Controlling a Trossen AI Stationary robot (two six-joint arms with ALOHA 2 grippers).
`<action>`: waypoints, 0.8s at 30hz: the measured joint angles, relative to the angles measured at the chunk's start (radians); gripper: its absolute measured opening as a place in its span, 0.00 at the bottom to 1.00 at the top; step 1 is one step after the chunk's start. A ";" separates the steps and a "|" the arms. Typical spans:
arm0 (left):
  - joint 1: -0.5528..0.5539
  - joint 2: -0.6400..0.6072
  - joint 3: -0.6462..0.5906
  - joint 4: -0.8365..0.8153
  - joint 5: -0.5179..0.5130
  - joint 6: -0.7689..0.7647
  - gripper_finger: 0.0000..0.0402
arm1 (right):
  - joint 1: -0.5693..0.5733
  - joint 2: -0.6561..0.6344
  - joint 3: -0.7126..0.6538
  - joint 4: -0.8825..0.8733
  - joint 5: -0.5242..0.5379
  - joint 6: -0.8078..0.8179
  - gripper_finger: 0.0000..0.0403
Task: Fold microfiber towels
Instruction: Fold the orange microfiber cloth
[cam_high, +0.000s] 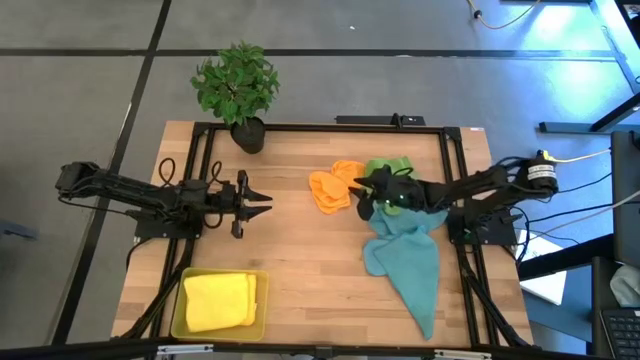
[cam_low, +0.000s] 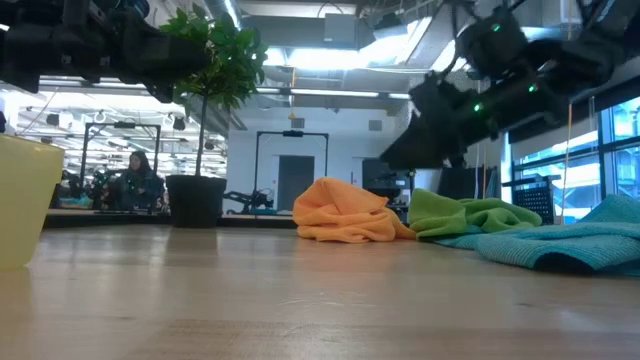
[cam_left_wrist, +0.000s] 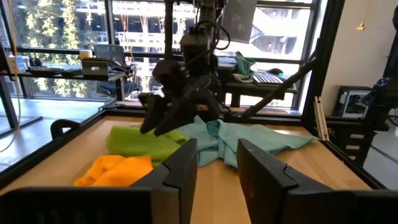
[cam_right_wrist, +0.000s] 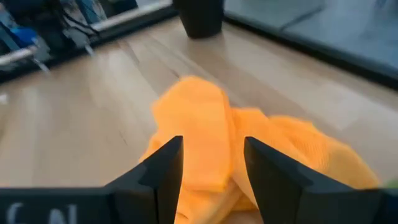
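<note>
High view: right gripper (cam_high: 362, 192) hovers over the heaped orange towel (cam_high: 331, 188); left gripper (cam_high: 262, 198) waits open, well apart. Right wrist view: fingers (cam_right_wrist: 163, 169) apart, empty. I judge it should pinch one corner only.
</note>
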 joint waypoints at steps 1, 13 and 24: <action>0.000 0.000 0.000 0.000 0.000 0.000 0.27 | -0.008 0.012 0.007 -0.017 -0.005 0.013 0.43; 0.000 0.000 0.000 -0.014 0.000 -0.024 0.27 | -0.095 0.200 0.124 -0.071 -0.123 0.089 0.43; 0.000 0.000 0.000 -0.024 0.000 -0.026 0.27 | -0.145 0.249 0.132 -0.046 -0.281 0.095 0.42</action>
